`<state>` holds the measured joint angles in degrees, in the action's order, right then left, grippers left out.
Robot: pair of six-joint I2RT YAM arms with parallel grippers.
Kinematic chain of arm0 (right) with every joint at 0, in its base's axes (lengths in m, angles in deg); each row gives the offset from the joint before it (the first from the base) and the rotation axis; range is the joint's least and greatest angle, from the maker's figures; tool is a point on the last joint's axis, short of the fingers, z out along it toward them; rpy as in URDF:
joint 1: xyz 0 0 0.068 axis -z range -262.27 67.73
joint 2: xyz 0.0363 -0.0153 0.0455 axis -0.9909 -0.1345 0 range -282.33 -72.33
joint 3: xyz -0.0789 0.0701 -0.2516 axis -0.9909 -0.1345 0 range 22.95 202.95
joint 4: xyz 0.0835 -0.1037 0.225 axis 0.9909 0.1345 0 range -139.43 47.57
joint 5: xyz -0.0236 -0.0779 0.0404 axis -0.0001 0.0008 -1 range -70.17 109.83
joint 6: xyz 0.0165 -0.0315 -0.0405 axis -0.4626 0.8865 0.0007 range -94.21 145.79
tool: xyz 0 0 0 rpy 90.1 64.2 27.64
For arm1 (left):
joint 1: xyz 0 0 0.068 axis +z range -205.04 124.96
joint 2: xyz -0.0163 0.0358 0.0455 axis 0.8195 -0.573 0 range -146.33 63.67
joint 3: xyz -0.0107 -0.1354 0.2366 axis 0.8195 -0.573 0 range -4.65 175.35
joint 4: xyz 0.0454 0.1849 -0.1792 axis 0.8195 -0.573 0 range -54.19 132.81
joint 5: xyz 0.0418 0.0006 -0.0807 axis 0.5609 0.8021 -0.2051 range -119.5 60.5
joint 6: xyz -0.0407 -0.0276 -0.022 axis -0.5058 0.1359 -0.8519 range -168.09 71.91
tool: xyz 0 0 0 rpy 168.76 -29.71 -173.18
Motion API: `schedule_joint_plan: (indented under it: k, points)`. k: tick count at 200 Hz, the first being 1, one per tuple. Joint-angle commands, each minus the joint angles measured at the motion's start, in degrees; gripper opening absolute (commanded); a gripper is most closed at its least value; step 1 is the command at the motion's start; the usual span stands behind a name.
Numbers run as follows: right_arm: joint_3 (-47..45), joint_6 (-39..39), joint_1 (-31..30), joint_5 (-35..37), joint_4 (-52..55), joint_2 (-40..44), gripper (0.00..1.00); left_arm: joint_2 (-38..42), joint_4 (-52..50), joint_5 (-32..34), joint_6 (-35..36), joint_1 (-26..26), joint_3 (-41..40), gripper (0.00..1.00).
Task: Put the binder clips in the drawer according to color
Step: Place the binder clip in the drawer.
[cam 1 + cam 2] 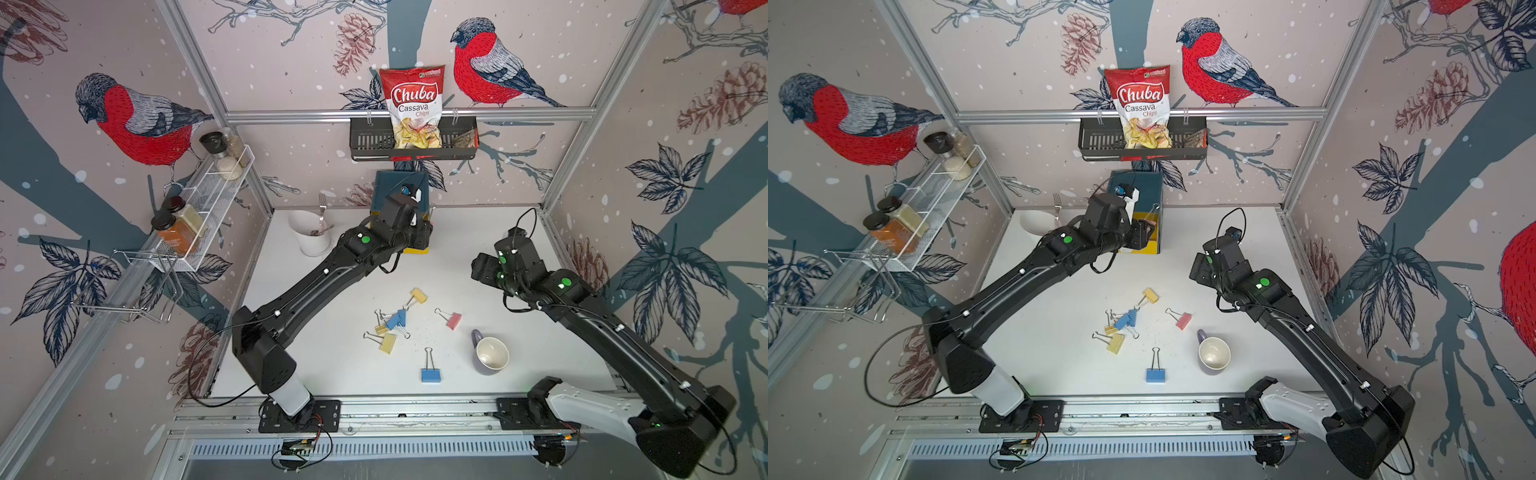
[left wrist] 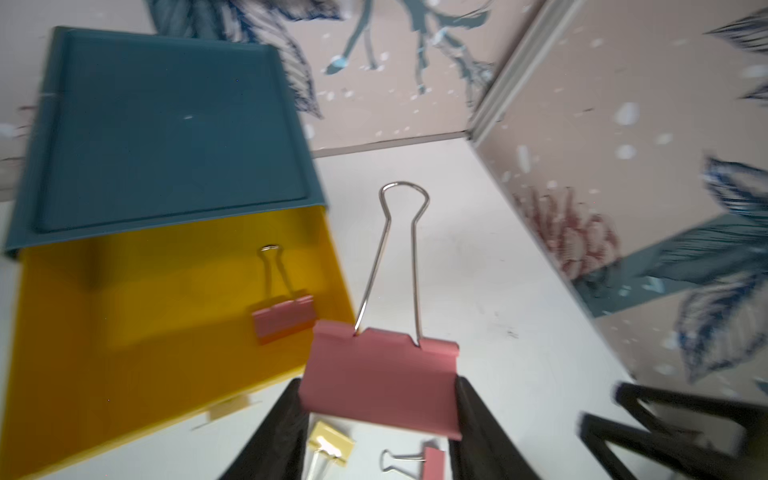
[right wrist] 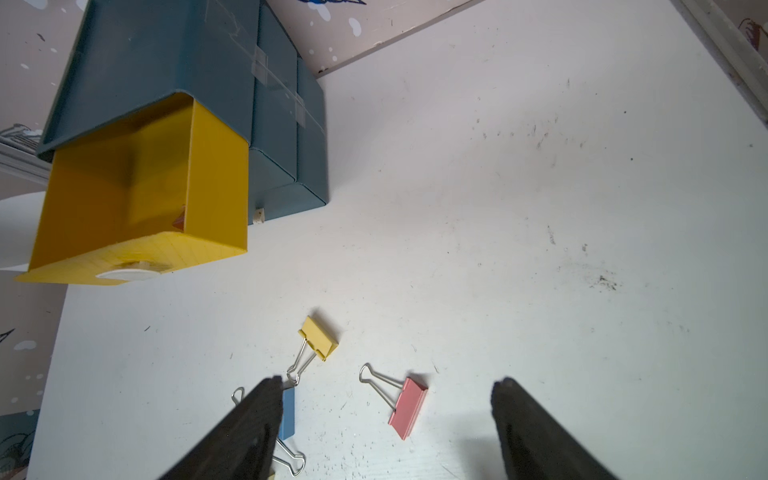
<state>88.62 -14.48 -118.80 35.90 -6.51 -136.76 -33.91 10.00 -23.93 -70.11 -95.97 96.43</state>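
**Left arm holds pink clip at open drawer, right arm empty**

The left gripper [image 2: 378, 399] is clamped on the held pink clip [image 2: 380, 365] by its body. The body spans across the jaws and the wire handle points straight ahead of the fingers. The open yellow drawer [image 2: 166, 340] of the teal chest [image 2: 166, 124] lies below and to one side of the jaws, its side wall just beside the clip's corner. A second pink clip [image 2: 282, 318] lies inside.

Judgement: the drop needs a short sideways shift over the cavity, or the clip may land on the wall or the table.

The loose clips [image 1: 395, 322] lie on the table between the arms. The right gripper [image 3: 386, 386] has its jaws apart, empty. The table pink clip [image 3: 408, 407] lies below it, slanted across the jaw line. The right arm is the nearer one to it.
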Motion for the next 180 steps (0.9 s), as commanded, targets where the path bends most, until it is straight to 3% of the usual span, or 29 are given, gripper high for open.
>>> schedule_joint_plan:
  k: [1,86,180]
  points:
    - [0.25,-0.07,-1.09,0.74,1.02,-0.95,0.84,-5.51,-14.09,2.04,1.20,2.64,7.25,0.37]
    - [0.41,0.19,-3.97,0.86,1.94,-5.88,0.84,-19.29,-26.06,1.82,0.61,6.39,23.30,0.37]
    - [-1.82,-1.87,-8.59,0.08,3.51,-12.90,0.83,-20.90,-28.24,3.23,-0.07,6.61,24.08,0.43]
